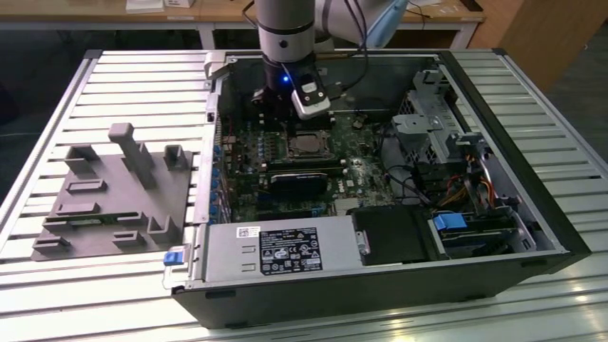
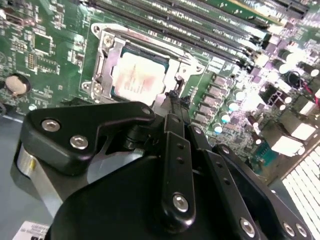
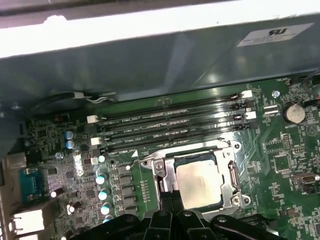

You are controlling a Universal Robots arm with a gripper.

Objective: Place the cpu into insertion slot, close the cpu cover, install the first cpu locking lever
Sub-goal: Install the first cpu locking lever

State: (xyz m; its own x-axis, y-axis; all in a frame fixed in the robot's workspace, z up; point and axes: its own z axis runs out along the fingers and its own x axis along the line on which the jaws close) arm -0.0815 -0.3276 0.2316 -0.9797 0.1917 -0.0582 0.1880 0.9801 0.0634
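my pincer point(image 3: 168, 196) pinched closed right at the socket edge, cpu point(image 3: 199, 183) seated, cpu cover point(image 3: 231, 172) down over it

The computer case point(image 1: 380, 299) lies open on the table point(image 1: 142, 71), with a parts stand point(image 1: 105, 206) to the exterior view's left of it. Inside, the power supply point(image 1: 285, 249) sits nearest that camera and the motherboard point(image 1: 361, 174) behind it. The cpu point(image 3: 199, 184) sits in its socket, with the cpu cover point(image 3: 231, 172) lying around it. Memory slots point(image 3: 170, 122) run between the socket and the case wall. The gripper point(image 3: 169, 195) hangs just beside the socket.
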